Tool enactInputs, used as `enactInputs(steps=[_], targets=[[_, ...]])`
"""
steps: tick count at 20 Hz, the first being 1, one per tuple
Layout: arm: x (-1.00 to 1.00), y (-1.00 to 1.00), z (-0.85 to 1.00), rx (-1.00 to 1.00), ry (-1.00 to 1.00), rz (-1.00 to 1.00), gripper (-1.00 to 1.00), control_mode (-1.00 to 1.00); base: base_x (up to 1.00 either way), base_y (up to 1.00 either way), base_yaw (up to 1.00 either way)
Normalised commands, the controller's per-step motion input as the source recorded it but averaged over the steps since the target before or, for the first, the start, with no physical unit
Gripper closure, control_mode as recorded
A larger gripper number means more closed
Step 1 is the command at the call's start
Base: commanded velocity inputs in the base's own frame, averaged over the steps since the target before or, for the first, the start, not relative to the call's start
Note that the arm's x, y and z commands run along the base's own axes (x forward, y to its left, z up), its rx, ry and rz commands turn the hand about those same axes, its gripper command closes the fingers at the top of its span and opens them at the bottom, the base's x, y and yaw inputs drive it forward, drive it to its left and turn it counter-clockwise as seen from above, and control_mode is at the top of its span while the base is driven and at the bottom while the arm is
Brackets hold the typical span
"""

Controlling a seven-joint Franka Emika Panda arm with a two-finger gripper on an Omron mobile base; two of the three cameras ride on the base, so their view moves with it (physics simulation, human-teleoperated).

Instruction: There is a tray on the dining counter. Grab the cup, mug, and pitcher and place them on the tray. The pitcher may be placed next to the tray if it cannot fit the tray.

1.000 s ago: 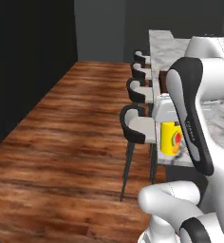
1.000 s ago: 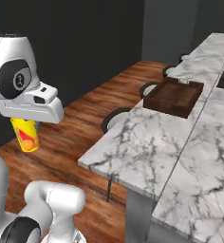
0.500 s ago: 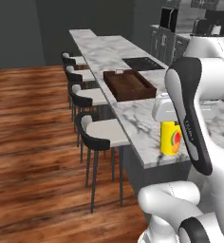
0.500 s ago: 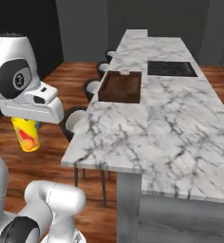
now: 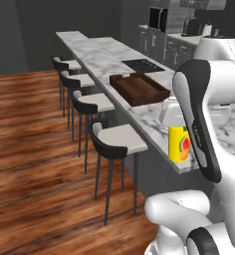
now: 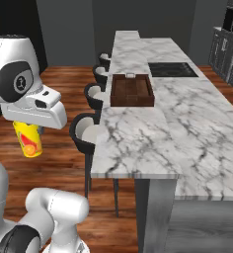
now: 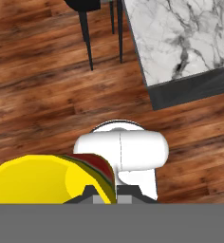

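Observation:
My gripper [image 7: 104,195] is shut on the cup [image 5: 179,144], a yellow tumbler with a red-orange mark, which hangs under the white hand. In the right base view the cup [image 6: 28,140] is held out over the wooden floor, left of the dining counter [image 6: 138,133] and off its near end. In the hand view the cup [image 7: 52,178] sits low at the left. The dark brown tray [image 5: 127,94] lies on the counter's stool side, about halfway along; its front wall [image 6: 132,102] faces me. The mug and the pitcher are out of view.
Several black-framed bar stools [image 5: 117,142] line the counter's left side, the nearest one [image 6: 86,133] close to the held cup. A black cooktop [image 6: 172,70] is set in the counter beyond the tray. Grey cabinets [image 5: 164,40] stand at the back right.
The whole picture has swung as the base moved: the counter and tray now lie ahead. The cup stays in the shut gripper, unmoved relative to the arm.

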Motion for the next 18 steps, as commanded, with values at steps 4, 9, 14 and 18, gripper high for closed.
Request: enactInputs(steps=[4,9,14,18], targets=[[0.00,0.00,0.00,0.00,0.00,0.00,1.00,1.00,0.17,0.69,-0.01],[0.00,0.00,0.00,0.00,0.00,0.00,1.00,1.00,0.51,0.35,0.00],[0.00,0.00,0.00,0.00,0.00,0.00,1.00,1.00,0.62,0.31,0.00],[0.00,0.00,0.00,0.00,0.00,0.00,1.00,1.00,0.52,0.40,0.00]])
